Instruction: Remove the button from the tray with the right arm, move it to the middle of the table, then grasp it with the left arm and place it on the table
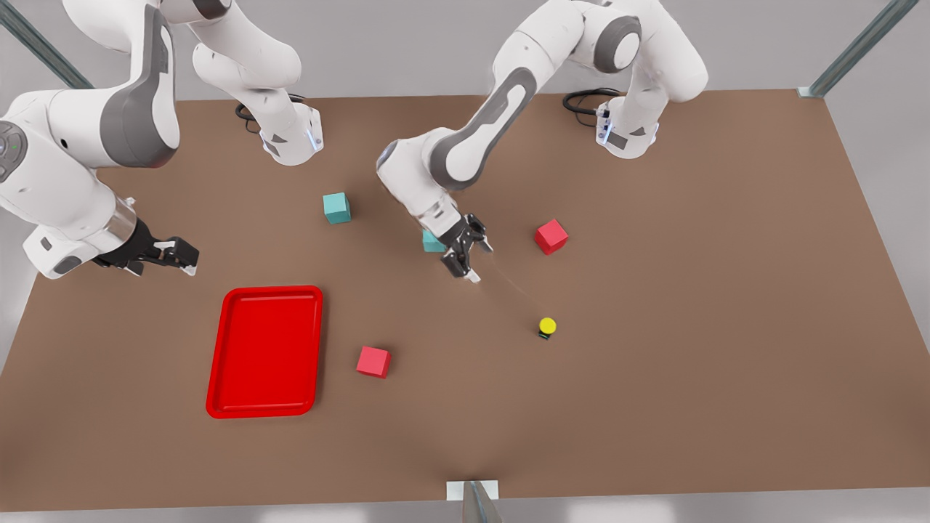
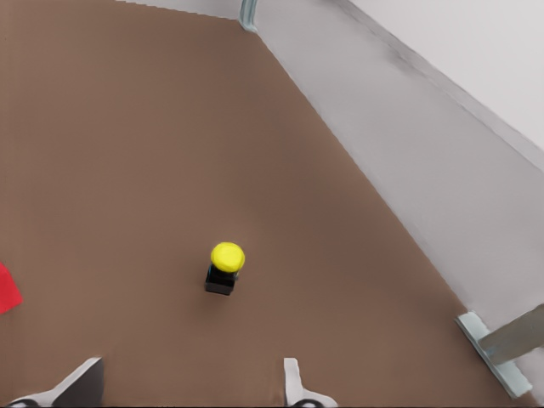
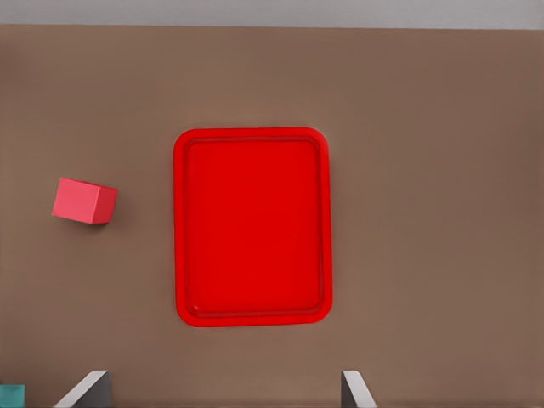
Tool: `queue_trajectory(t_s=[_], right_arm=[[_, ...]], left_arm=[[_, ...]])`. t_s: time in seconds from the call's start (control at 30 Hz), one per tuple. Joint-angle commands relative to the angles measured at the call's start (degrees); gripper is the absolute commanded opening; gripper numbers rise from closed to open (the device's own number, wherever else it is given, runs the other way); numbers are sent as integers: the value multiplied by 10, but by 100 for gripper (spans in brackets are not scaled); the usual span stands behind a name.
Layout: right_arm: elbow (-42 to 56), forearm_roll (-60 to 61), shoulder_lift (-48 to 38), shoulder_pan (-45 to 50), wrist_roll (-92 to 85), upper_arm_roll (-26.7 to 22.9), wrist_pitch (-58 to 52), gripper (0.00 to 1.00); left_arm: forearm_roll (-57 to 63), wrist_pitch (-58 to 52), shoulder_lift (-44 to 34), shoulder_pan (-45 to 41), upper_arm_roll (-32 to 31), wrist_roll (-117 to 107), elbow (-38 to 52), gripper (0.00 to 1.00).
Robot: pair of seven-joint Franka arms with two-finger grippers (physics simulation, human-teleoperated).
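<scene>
Button point(image 1: 547, 327) sitting upright on bare desk point(image 1: 690, 290), right of centre, well apart from tray point(image 1: 265, 351). Left gripper point(image 1: 466, 256) hanging near it at centre, fingers apart, empty. Right gripper point(image 1: 168, 253) waiting at left, fingers apart. Placement seemingly done; next: retreating.

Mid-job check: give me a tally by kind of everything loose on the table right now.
Buttons: 1, the button on the table
Trays: 1, the tray
Red cubes: 2, and
Teal cubes: 2, and
Total: 6
</scene>
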Motion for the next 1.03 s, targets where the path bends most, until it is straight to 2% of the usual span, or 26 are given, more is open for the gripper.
queue_trajectory(t_s=[0.0, 0.03, 0.07, 0.13, 0.27, 0.3, 0.33, 0.37, 0.4, 0.53, 0.63, 0.73, 0.8, 1.0], right_arm=[[0, 0, 0, 0, -2, 0, 0, 100], [0, 0, 0, 0, -2, 0, 0, 100], [0, 0, -1, 1, -2, 0, 0, 100], [0, 0, -1, 0, 0, 0, 0, 100], [0, 0, -1, -3, -2, 0, 0, 100], [0, 0, 0, -4, -2, 0, 0, 100], [0, 1, 0, -4, -2, 0, 0, 100], [0, 0, 0, -4, -2, 0, 0, 100], [0, 0, 0, -4, -2, -1, 0, 100], [1, 0, 11, -7, -4, -2, 0, 100], [1, 26, 5, -52, -2, -2, -10, 100], [41, 29, 47, -54, -7, 1, -1, 100], [42, 33, 45, -45, -1, 16, -7, 100], [42, 34, 43, -28, 1, 19, -34, 100]], left_arm=[[-200, -114, -128, 101, 3, 808, 1, 100], [-224, -134, -144, 166, 5, 1036, 2, 100], [-227, -135, -150, 214, 3, 1130, 0, 100], [-320, -142, -181, 357, 4, 1349, -12, 100], [-353, -125, -179, 442, 0, 1360, -9, 100], [-266, -122, -218, 641, -284, 1353, -25, 100], [-212, -20, -305, 678, -332, 1352, -169, 100], [-213, 35, -352, 683, -331, 1351, -257, 100], [-212, 32, -367, 704, -335, 1352, -274, 100], [-210, 30, -343, 704, -335, 1357, -272, 100], [-210, 28, -343, 704, -336, 1357, -272, 100], [-209, 27, -343, 704, -337, 1357, -272, 100], [-209, 27, -343, 704, -337, 1357, -272, 100], [-209, 27, -344, 704, -336, 1357, -271, 100]])
